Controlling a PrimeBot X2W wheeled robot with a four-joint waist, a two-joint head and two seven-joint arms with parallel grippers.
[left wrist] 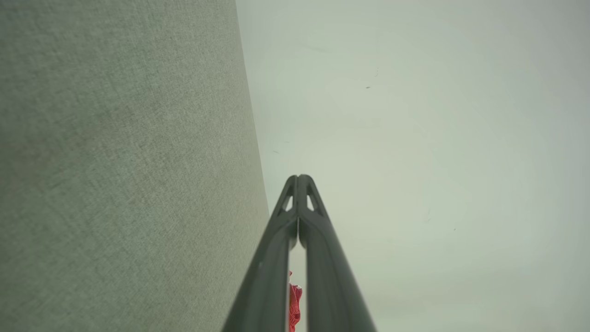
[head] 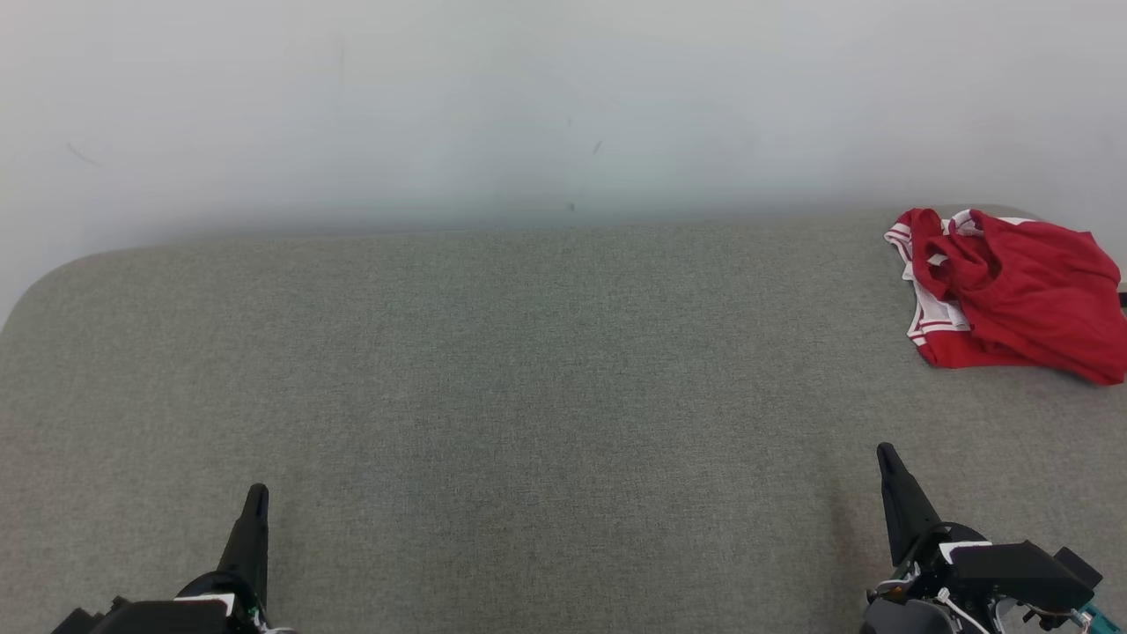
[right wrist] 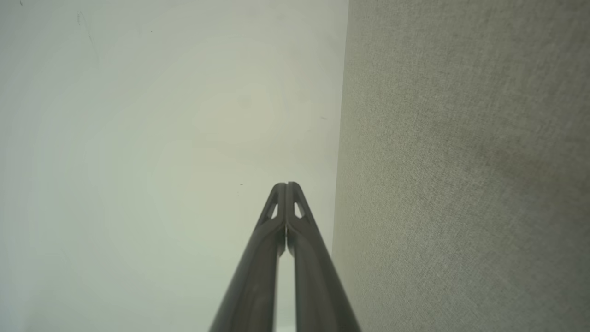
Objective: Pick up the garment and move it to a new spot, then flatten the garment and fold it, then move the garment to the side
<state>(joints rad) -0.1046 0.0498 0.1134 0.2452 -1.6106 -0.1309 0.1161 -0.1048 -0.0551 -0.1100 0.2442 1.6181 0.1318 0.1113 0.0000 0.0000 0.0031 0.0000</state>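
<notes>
A: Two things to place first. Found the crumpled red jersey-fabric garment with white striped trim (head: 1012, 295) where?

B: Spotted it at the far right of the grey woven-cloth table top (head: 528, 396), close against the pale wall (head: 528, 106), cut by the head view's right edge. Lay well apart from both grippers: ahead and to the right of the right gripper (head: 886, 456), much farther across from the left gripper (head: 256, 493). Touched neither.

A: Noted any heading?

B: Stretched its long axis roughly left to right along the wall side, sloping a little nearer toward the right. Turned the white-striped edge leftward, toward the open cloth. Bunched too much to tell front from back.

A: And the grippers?

B: Saw both closed right up, tips pressed together, holding nothing.

A: Got anything from one view beyond another?

B: From the head view, took the heap's outline and each gripper edge-on as one dark spike. From the wrist views, took the paired fingers side by side, meeting at the tips. Caught a sliver of red through the slit low between the left fingers; got cloth and wall past the fingers in the right wrist view.
</notes>
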